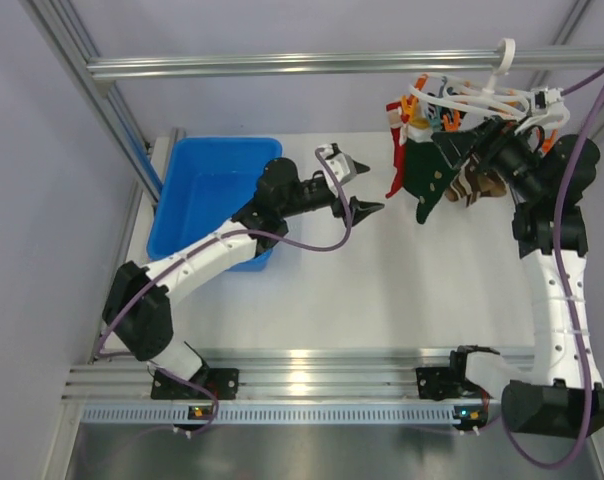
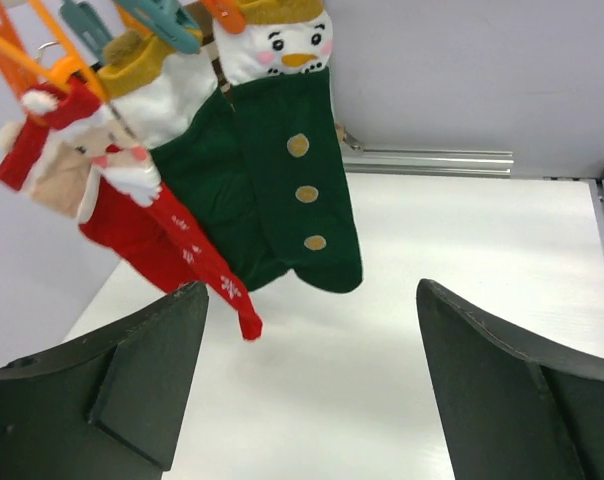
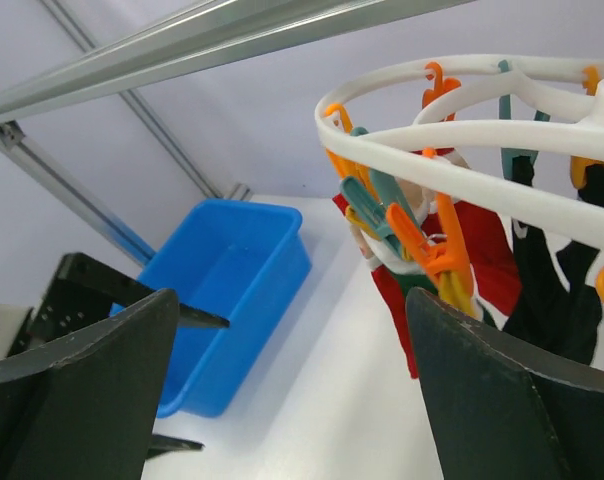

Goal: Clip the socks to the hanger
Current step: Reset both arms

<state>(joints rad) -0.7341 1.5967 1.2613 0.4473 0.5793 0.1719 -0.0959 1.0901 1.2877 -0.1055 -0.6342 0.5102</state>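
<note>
Socks (image 2: 282, 180) dangle below hanger (image 3: 462, 130) rim — left fingers (image 2: 132, 390) apart.

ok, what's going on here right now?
The hanger hangs at the far right with two green snowman socks and a red Santa sock clipped to it. The left gripper and right gripper both have open jaws and hold nothing. The left one faces the hung socks, and the right one sits beside the hanger's ring.
</note>
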